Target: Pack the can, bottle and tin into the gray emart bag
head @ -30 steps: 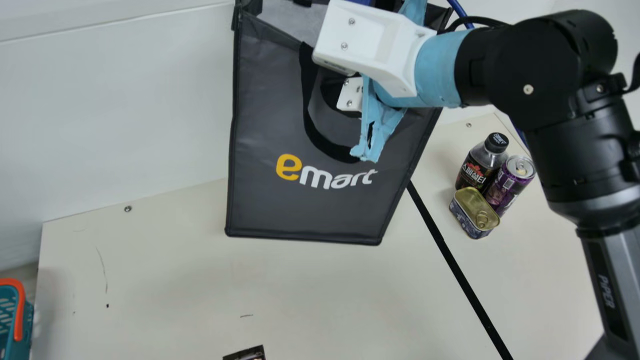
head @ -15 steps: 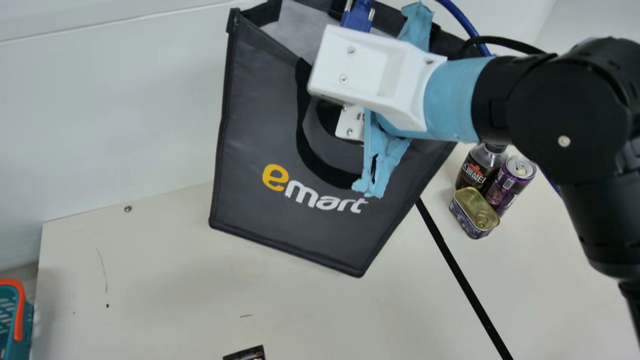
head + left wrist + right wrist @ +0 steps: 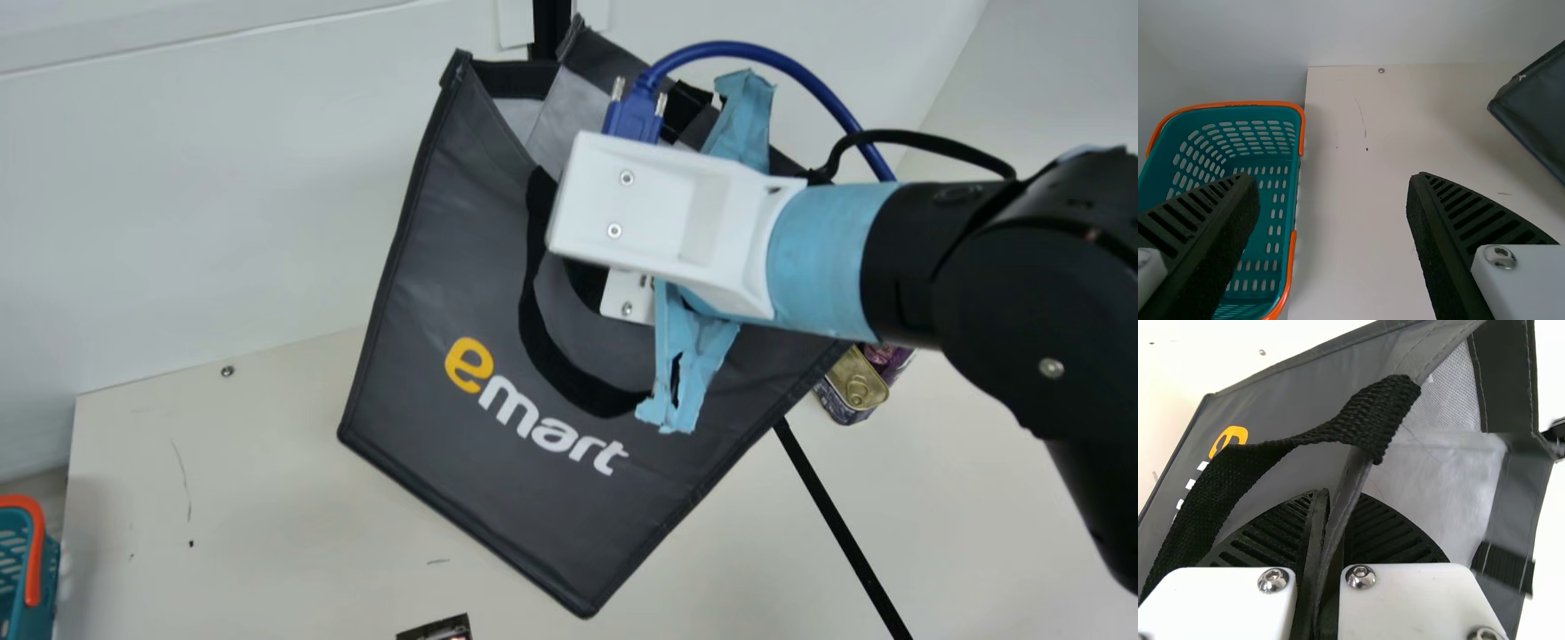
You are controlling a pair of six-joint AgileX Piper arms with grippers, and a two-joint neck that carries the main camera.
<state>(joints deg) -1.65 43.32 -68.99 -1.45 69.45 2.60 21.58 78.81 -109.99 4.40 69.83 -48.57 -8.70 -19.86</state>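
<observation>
Gray fabric makes up the emart bag [image 3: 471,276], which I hold by the edge of its open top in my right gripper [image 3: 667,209]. It tilts over the table [image 3: 222,498], one bottom corner lowest in the main view, with pale lining visible inside. Outside it, the tin [image 3: 855,382] rests on the table, partly hidden behind the bag; just beside it is a bit of the purple can [image 3: 889,357].

In the right wrist view, my right gripper [image 3: 1328,500] pinches the rim between its ribbed fingers, and the black handle [image 3: 1265,453] loops across beside them. The left wrist view shows the slotted inside of the teal basket [image 3: 1238,105], and my left gripper [image 3: 1333,178] spread wide.

My right arm comes in from the main view's right, its blue-wrapped wrist [image 3: 822,258] roughly level in that view, bent at the black joint behind it.
</observation>
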